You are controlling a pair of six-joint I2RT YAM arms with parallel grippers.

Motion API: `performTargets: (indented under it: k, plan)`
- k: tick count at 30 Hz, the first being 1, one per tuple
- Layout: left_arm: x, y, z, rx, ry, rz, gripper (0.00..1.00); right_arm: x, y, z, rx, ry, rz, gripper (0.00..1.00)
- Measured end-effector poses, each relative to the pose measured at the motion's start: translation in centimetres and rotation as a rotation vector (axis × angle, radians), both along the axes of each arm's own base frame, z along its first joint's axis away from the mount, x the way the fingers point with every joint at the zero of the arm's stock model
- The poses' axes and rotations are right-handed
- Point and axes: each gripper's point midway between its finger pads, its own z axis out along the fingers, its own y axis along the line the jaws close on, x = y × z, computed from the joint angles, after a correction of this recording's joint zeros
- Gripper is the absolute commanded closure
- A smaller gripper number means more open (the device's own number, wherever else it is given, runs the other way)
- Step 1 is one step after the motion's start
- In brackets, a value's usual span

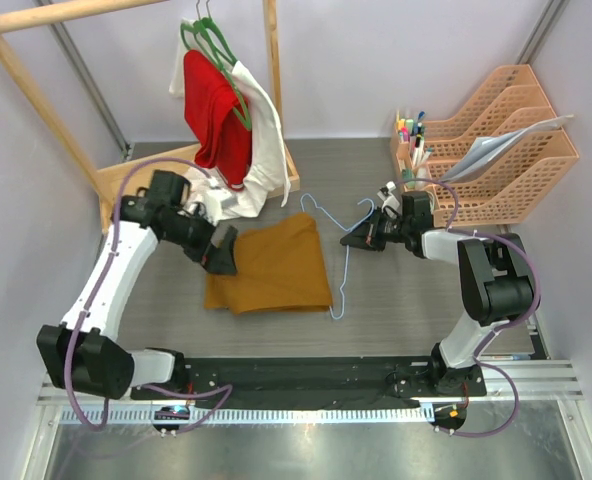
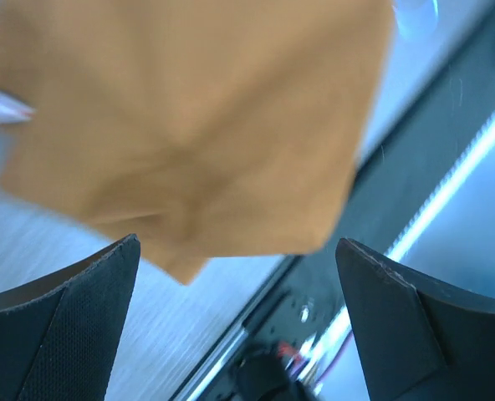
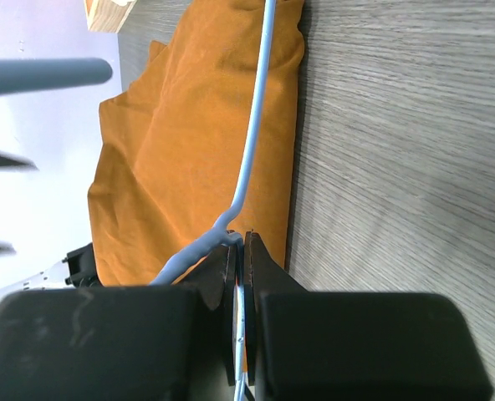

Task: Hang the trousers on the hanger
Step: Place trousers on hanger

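Grey wood-grain table [image 1: 396, 300], lilac walls. Trousers [image 1: 271, 265] lie folded mid-table, hanger [image 1: 344, 270] along their rt edge. On rt wrist cam I see right gripper [image 3: 241, 242] pinched on the hanger wire. Left wrist cam, blurry: left gripper [image 2: 239, 251] spread wide over trousers. Clothes rack [image 1: 273, 60] back-left, file trays [image 1: 516, 150] back-right.

No words, numbers or signs can be read in any view. The pens [image 1: 410, 128] and the paper [image 1: 488, 150] in the trays [image 1: 524, 100] are shown too small for print to be made out.
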Motion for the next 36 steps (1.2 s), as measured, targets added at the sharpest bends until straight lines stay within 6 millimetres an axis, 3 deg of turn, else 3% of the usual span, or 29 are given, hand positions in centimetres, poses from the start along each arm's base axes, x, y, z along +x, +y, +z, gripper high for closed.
performTargets:
  k: [3, 6, 14, 20, 22, 24, 28, 31, 34, 36]
  plan:
    - [-3.5, -1.9, -2.8, 0.061, 0.055, -0.202, 0.00, 0.0, 0.0, 0.0, -0.003, -0.003, 0.002, 0.99]
    - [-5.4, -1.5, -7.0, 0.181, 0.107, -0.302, 0.00, -0.1, 0.0, -0.1, -0.005, -0.004, 0.005, 0.99]
    - [-2.6, 2.2, -17.9, 0.486, 0.179, -0.360, 0.02, -0.2, 0.0, -0.1, -0.005, -0.004, 0.015, 0.99]
    - [-2.0, 2.5, -17.5, 0.504, 0.145, -0.384, 0.00, -0.3, 0.2, 1.0, 0.009, -0.015, 0.018, 0.99]
    - [-2.2, 2.1, -16.3, 0.452, 0.135, -0.374, 0.00, -0.2, 0.3, 2.2, 0.027, -0.024, 0.005, 0.99]
    - [-2.4, 1.1, -13.2, 0.363, 0.096, -0.346, 0.00, -0.1, 0.3, 3.6, 0.049, -0.035, -0.019, 0.99]
    - [-1.4, -3.1, -2.1, 0.076, -0.138, -0.238, 0.03, -0.3, 0.4, 7.2, 0.124, -0.044, -0.071, 0.99]
    - [-2.2, -5.1, 5.4, -0.122, -0.283, -0.164, 0.06, -0.5, 0.5, 10.2, 0.177, -0.058, -0.108, 0.99]
    - [-3.2, -6.4, 9.1, -0.265, -0.304, -0.089, 0.09, -1.2, 0.6, 13.3, 0.218, -0.087, -0.134, 0.99]
    - [-3.1, -7.2, 10.6, -0.334, -0.283, -0.041, 0.12, -1.6, 0.8, 15.5, 0.234, -0.111, -0.144, 0.99]
